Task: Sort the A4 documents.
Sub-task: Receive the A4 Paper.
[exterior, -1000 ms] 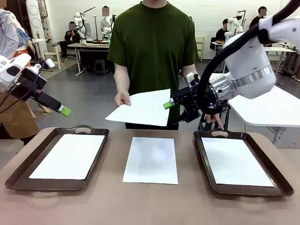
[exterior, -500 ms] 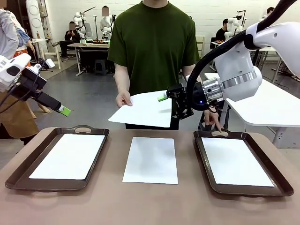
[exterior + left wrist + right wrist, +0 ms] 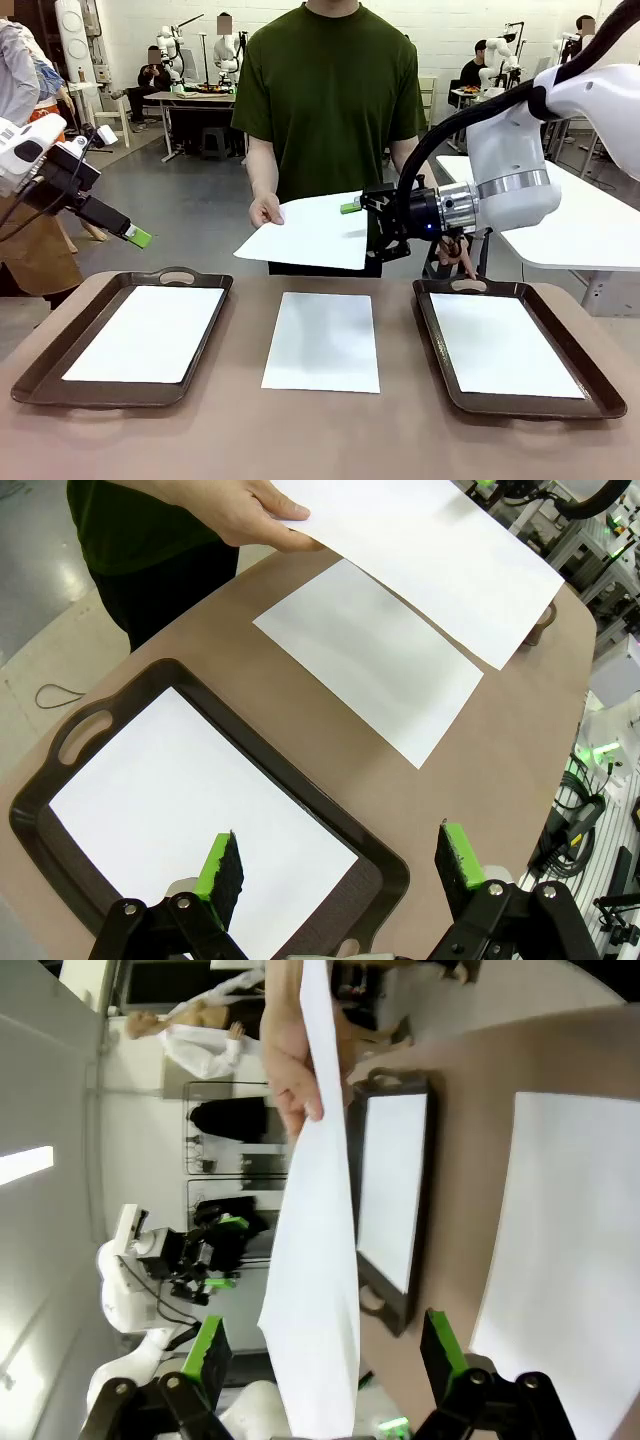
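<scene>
A person across the table holds out a white A4 document [image 3: 310, 232] in one hand [image 3: 264, 210], above the table's far edge. My right gripper [image 3: 360, 228] is open at that sheet's right edge; in the right wrist view the sheet [image 3: 318, 1260] runs edge-on between the two green pads, with my right gripper [image 3: 325, 1350] not closed on it. My left gripper [image 3: 135, 236] hangs open above the left tray, with its open fingers over the tray corner in my left gripper's [image 3: 340, 865] own view. Other sheets lie in the left tray [image 3: 150, 332], on the table's middle [image 3: 322, 340] and in the right tray [image 3: 503, 345].
Two dark brown handled trays sit left [image 3: 40, 372] and right [image 3: 590, 385] on the brown table [image 3: 300, 440]. The person's other hand [image 3: 458, 258] rests by the right tray's far handle. A white table [image 3: 585, 232] stands behind my right arm.
My right arm has swung left and leveled out, bringing its open fingers to the held sheet's right edge. The person's sheet barely moved. My left arm stayed still.
</scene>
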Robot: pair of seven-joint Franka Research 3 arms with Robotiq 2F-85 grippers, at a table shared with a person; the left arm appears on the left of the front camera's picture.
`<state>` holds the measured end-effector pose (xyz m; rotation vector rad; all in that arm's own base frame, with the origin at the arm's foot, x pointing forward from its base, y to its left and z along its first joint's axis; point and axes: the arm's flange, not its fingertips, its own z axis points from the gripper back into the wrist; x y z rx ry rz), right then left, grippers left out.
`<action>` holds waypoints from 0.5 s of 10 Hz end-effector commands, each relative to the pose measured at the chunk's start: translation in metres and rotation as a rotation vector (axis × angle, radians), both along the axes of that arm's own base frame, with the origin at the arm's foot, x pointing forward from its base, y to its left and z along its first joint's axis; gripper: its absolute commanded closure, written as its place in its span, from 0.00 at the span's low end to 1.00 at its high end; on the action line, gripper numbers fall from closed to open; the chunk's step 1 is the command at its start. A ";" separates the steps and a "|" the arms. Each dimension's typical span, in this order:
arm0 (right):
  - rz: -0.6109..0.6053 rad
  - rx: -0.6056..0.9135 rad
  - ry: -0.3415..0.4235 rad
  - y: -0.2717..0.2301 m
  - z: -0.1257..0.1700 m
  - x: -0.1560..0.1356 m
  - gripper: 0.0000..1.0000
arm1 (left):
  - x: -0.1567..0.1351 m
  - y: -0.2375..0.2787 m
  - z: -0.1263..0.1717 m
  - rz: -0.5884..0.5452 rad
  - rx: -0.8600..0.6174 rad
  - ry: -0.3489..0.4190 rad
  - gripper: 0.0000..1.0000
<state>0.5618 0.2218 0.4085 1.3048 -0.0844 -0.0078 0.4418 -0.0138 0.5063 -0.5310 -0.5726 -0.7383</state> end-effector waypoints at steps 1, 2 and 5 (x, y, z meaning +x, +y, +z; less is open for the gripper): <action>-0.014 0.103 0.055 -0.006 -0.014 0.000 0.00 | -0.001 0.001 -0.001 -0.009 0.013 -0.013 0.00; -0.011 0.109 0.060 -0.005 -0.018 -0.001 0.00 | -0.001 0.001 -0.001 -0.009 0.013 -0.013 0.00; -0.017 0.098 0.008 -0.001 -0.022 -0.002 0.18 | -0.001 0.001 -0.001 -0.009 0.013 -0.013 0.00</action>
